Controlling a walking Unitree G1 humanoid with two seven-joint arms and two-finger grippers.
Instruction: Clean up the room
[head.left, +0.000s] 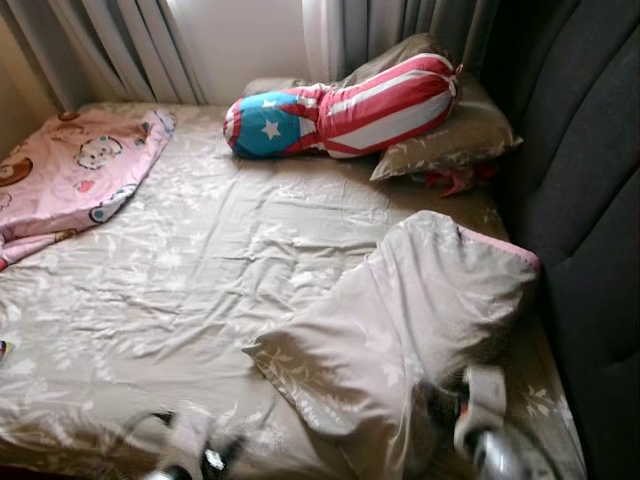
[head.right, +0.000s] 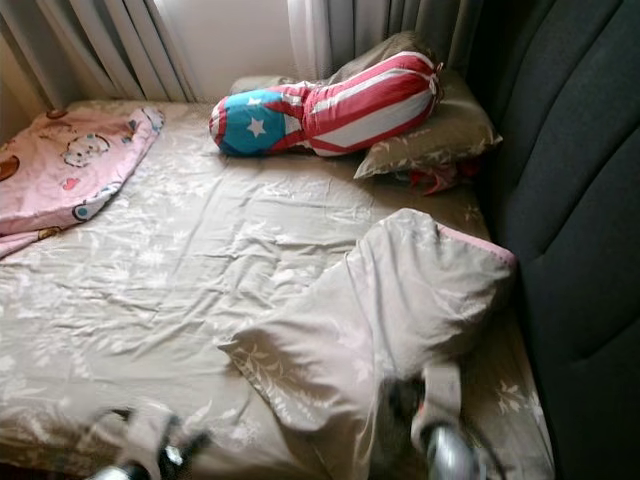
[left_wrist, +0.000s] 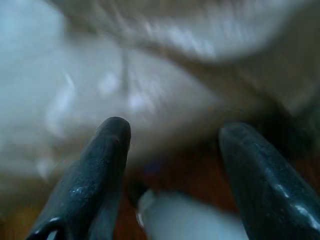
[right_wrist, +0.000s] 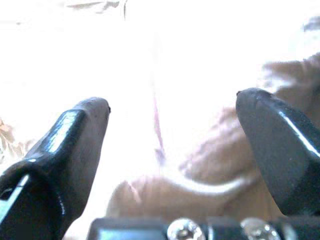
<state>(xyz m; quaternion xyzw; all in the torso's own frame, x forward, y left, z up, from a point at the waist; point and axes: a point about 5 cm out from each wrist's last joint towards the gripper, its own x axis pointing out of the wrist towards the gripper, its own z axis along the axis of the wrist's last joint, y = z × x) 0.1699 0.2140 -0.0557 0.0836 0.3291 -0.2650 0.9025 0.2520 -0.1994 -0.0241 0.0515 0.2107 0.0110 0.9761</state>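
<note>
While both grippers hang open and empty at the bed's near edge, the right gripper (head.left: 470, 400) beside the crumpled grey floral pillow (head.left: 400, 320) risks snagging only loose cover fabric.

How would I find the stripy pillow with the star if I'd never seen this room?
Look at the bed with the grey flowery sheet, then go to its far end by the curtains. There a long bolster pillow leans on a grey pillow. It alone has red and white stripes and a blue end with a white star.
</note>
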